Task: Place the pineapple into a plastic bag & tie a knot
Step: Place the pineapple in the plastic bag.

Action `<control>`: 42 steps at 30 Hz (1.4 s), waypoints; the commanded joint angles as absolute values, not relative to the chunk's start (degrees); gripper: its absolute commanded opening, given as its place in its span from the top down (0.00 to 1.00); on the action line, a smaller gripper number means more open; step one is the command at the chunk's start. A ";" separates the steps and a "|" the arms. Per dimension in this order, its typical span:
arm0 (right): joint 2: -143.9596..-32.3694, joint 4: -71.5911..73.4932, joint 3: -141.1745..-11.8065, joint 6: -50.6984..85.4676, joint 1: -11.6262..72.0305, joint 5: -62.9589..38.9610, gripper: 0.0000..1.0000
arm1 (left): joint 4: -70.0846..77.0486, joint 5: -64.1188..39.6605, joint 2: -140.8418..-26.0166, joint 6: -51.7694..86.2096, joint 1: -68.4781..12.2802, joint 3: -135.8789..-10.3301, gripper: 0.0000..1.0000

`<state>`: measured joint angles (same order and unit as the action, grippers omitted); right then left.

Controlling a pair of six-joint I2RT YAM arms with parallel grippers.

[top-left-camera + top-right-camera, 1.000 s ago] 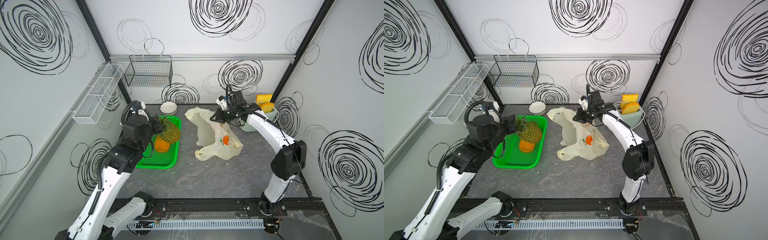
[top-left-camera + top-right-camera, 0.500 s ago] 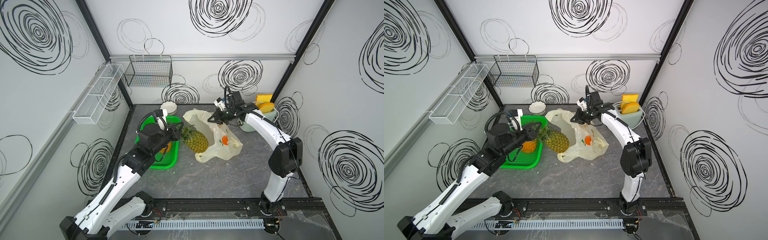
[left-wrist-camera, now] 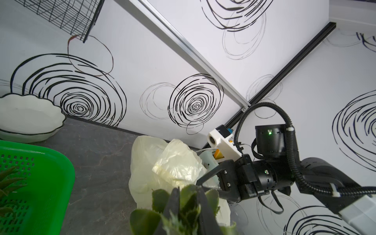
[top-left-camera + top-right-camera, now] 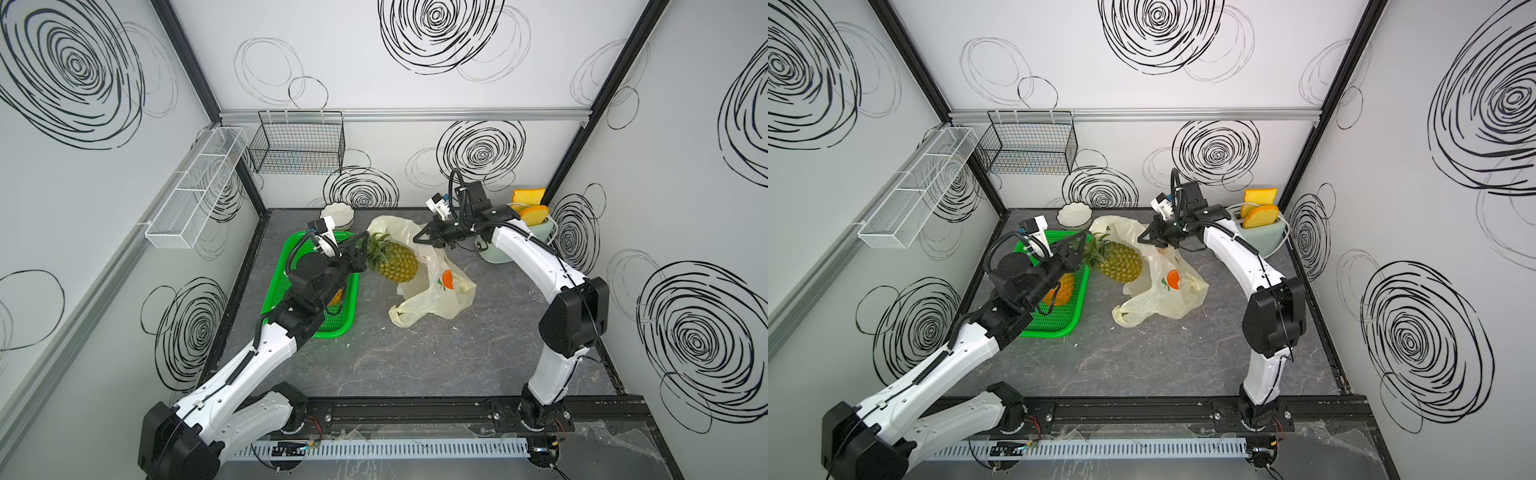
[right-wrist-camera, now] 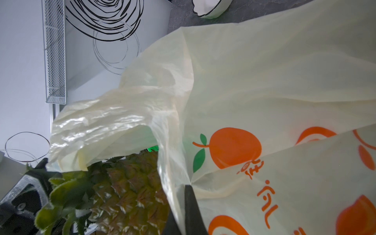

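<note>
The pineapple [image 4: 395,264], scaly brown-gold with a spiky green crown, lies nearly level at the mouth of the plastic bag [image 4: 436,300]. Its long axis runs from the crown, which points at the green tray [image 4: 329,333], to its base, which points into the bag. The right wrist view shows its body already tucked under the lifted flap. The left gripper [image 4: 362,252] is clamped on the crown leaves, and its dark fingers [image 3: 173,200] are buried among them. The right gripper [image 4: 420,238] pinches the bag's upper edge between closed jaws, holding the mouth raised. The bag is thin, crinkled, translucent pale yellow with orange fruit prints, and the rest of it is slumped on the grey marbled table [image 4: 415,365]. The perforated plastic tray holds an orange-yellow fruit [image 4: 1064,291], half hidden by the arm, possibly a second pineapple. A scalloped white bowl [image 4: 337,215] stands behind the tray. In the far corner, a pale-green toaster [image 4: 1263,237] holds two bread slices [image 4: 1261,208].
</note>
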<state>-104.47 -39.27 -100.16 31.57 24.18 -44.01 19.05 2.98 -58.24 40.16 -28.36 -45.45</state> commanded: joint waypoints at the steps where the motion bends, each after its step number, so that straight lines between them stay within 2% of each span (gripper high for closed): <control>1: -102.05 -38.04 -99.80 32.58 24.16 -46.20 1.00 | 35.65 5.33 -58.98 43.29 -29.99 -44.99 1.00; 8: -101.90 -33.97 -98.70 36.85 24.08 -47.70 1.00 | 48.66 10.57 -63.31 43.95 -36.30 -40.81 1.00; 13: -101.09 -31.56 -98.16 39.27 24.08 -46.83 1.00 | 53.46 12.08 -66.50 42.94 -37.49 -38.69 1.00; 20: -99.64 -31.62 -97.70 39.20 23.48 -44.64 1.00 | 49.51 13.56 -68.94 38.31 -38.32 -39.13 1.00; 29: -99.76 -29.71 -97.38 40.55 22.49 -44.11 1.00 | 38.87 22.01 -67.69 34.25 -39.02 -40.57 1.00; 35: -99.20 -25.51 -95.95 44.81 22.29 -46.22 1.00 | 47.57 17.16 -69.99 34.85 -39.11 -41.91 1.00; 39: -97.12 -14.02 -90.41 53.76 21.54 -50.41 1.00 | 56.69 15.72 -71.93 41.17 -38.95 -41.24 1.00; 42: -96.42 -8.61 -88.22 58.00 21.50 -51.85 1.00 | 58.08 15.50 -74.24 44.13 -38.36 -42.10 1.00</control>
<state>-99.02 -17.82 -89.06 51.07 21.85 -48.75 44.05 16.45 -73.52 38.35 -38.83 -38.68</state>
